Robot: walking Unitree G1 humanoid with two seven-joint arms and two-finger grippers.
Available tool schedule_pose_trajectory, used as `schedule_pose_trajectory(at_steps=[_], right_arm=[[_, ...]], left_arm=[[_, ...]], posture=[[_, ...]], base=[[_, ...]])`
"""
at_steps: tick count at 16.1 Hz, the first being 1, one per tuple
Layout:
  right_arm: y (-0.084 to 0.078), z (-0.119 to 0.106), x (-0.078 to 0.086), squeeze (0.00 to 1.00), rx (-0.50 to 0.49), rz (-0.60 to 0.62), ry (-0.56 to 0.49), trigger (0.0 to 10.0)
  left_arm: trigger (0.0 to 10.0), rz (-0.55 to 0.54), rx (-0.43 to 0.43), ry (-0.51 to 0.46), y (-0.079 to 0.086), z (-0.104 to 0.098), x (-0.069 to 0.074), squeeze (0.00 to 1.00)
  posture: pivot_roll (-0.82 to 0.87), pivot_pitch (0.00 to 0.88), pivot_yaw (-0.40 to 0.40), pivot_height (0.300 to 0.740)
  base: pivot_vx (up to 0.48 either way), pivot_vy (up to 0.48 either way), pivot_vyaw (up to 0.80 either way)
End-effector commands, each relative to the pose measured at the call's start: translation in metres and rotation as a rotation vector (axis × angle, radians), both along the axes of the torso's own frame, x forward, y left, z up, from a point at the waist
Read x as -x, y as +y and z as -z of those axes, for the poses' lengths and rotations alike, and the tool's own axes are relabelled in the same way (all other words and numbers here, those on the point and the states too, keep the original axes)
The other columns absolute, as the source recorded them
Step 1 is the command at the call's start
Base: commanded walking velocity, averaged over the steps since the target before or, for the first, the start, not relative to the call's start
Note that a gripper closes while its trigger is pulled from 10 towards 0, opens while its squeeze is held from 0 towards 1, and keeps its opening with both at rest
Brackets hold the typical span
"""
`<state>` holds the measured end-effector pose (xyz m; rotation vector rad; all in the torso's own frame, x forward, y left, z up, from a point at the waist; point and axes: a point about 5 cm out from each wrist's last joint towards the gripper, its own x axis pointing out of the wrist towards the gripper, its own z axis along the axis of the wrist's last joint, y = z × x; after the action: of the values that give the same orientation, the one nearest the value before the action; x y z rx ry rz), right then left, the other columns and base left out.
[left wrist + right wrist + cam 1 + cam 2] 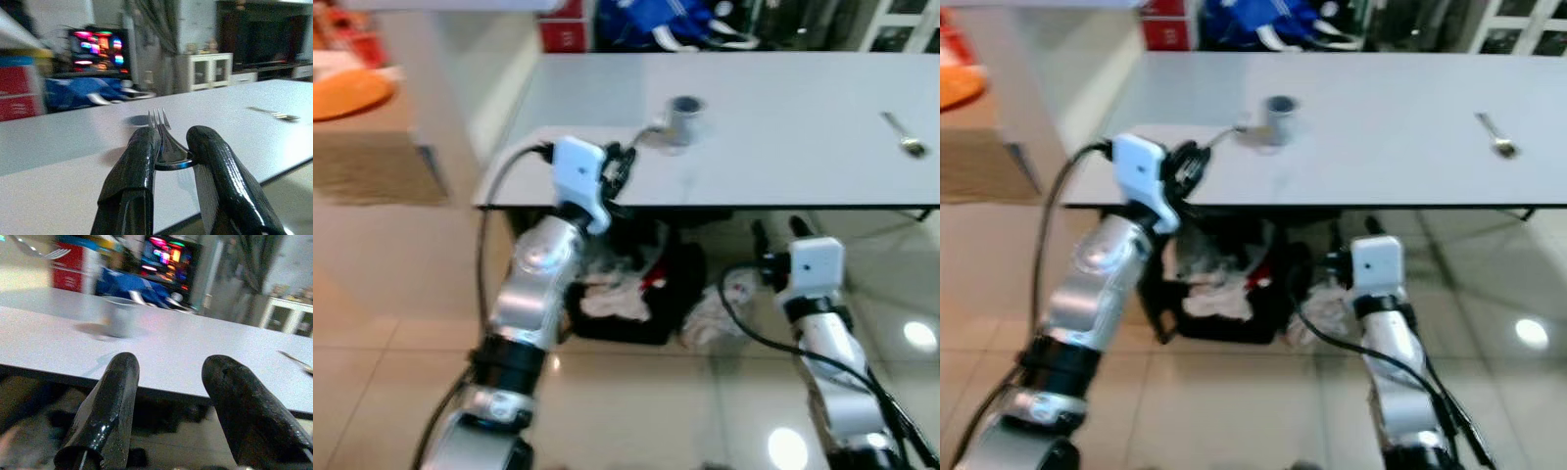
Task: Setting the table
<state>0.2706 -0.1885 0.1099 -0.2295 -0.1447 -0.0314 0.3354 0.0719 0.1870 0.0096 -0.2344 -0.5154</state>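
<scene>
The left gripper (168,156) was clamped on a fork (164,139). In the left wrist view the two black fingers (134,171) pressed the fork's handle from either side, and the tines stuck out past the fingertips, pointing across the table (773,108). In the head views this gripper (625,162) was raised at the table's near edge, close to its left end, with the fork's pale handle reaching from the fingers toward a cup (684,117).

The cup, small and grey, stood upright on the table just beyond the fork's far end; whether the two touched could not be told from the blurred pictures. In the right wrist view the same cup (120,316) stood well in from the table's near edge.

The right gripper (168,401) held nothing, its fingers (112,401) spread wide. It was held just in front of the table's near edge, a little above the height of the tabletop, and in the head views (773,240) it showed in front of the shadow beneath the tabletop.

A spoon (904,137) lay flat on the table toward its right end, well apart from the cup and from both grippers.

Under the table, between the two arms, a dark basket (636,308) sat on the tiled floor (401,284) with white cloth (617,299) in it. Beyond the table's far edge lay a blue bag (656,24) and a red box (563,29). Left of the table, an orange plate (347,93) rested on a wooden counter (372,162).
</scene>
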Motion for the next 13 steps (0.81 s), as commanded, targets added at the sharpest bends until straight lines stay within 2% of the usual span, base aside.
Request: schedule_pose_trajectory(at_steps=[1,4,7,9,11,13], right_arm=[[0.003,-0.005,-0.002,0.00,-0.018,0.005,-0.018,10.0],[0.017,0.005,0.003,0.00,-0.046,-0.017,0.015,10.0],[0.022,0.009,0.006,0.00,-0.079,-0.024,0.036,10.0],[0.026,0.011,0.007,0.00,-0.110,-0.072,0.050,10.0],[0.036,0.010,0.007,0.00,-0.147,-0.170,0.079,10.0],[0.031,0.006,0.003,0.00,-0.138,-0.149,0.069,10.0]], left_arm=[[0.0,-0.018,-0.006,-0.047,0.006,-0.011,-0.004,0.00],[0.0,-0.031,-0.007,-0.035,0.008,-0.007,-0.004,0.00],[0.0,-0.037,-0.040,-0.034,0.010,-0.001,-0.004,0.00],[0.0,-0.043,-0.039,-0.013,0.014,0.004,-0.004,0.00],[0.0,-0.044,-0.040,-0.010,0.014,0.005,-0.006,0.00],[0.0,-0.061,-0.047,0.010,0.021,0.009,-0.007,0.00]], posture=[[-0.03,0.000,0.037,0.722],[-0.03,0.000,0.037,0.722],[-0.03,0.000,0.038,0.722],[-0.03,0.000,0.038,0.722],[-0.03,0.000,0.039,0.722],[-0.03,0.000,0.039,0.722]], base=[[0.262,-0.398,0.00],[0.263,-0.400,0.00],[0.261,-0.400,0.00],[0.262,-0.398,0.00],[0.262,-0.398,0.00],[0.266,-0.398,0.00]])
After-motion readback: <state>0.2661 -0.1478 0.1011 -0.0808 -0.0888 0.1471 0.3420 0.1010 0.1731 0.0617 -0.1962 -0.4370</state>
